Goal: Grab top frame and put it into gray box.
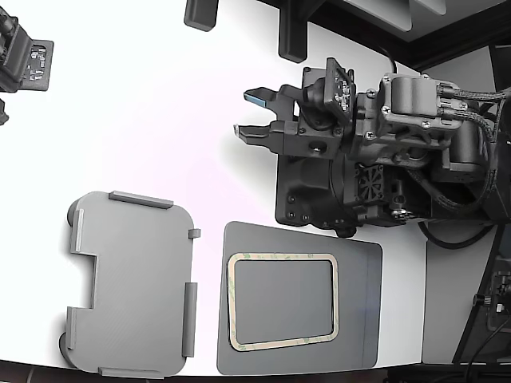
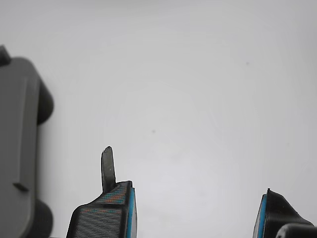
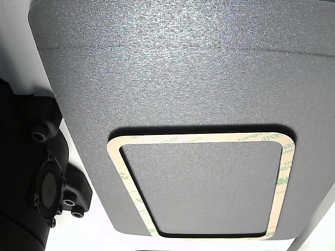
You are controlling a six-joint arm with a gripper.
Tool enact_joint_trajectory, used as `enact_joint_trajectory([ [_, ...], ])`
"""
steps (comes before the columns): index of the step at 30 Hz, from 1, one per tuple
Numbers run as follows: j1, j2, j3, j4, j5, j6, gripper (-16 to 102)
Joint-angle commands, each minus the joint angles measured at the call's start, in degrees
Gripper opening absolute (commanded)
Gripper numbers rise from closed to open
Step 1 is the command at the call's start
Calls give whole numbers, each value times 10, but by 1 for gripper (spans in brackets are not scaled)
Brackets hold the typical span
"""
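Observation:
The cream-beige top frame point(image 1: 283, 301) lies flat on a dark gray mat point(image 1: 367, 303) near the front of the table in the exterior view; it also shows close up in the other view point(image 3: 201, 139). The light gray box point(image 1: 132, 283) sits to the mat's left in the exterior view, and its edge shows in the wrist view point(image 2: 17, 148). My gripper point(image 1: 251, 114) is open and empty, hovering over bare white table behind the mat, fingers pointing to the exterior view's left. In the wrist view its blue-padded fingertips point(image 2: 126, 208) stand wide apart.
The white table point(image 1: 160, 120) carries a dark camera mount point(image 1: 24, 60) at the far left and two dark posts point(image 1: 291, 36) at the back. The arm's black body point(image 1: 383, 159) looms over the mat's far edge. The mat point(image 3: 183, 63) fills the other view.

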Motion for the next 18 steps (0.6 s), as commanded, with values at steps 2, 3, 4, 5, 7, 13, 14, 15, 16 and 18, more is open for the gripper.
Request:
enact_joint_trajectory([
  [2,-7,11,-15,-2,27,17,100],
  [3,-7,11,-15,-2,27,17,100],
  [4,-7,11,-15,-2,27,18,100],
  [5,-7,11,-15,-2,27,18,100],
  [7,-7,11,-15,-2,27,18,100],
  [13,6,-16,-48,-2,38,16,98],
  [14,17,-33,-68,0,47,18,97],
  [15,25,-48,-87,3,55,18,98],
  [16,34,-64,-105,5,60,10,100],
  [18,63,-93,-142,19,75,-38,100],
])
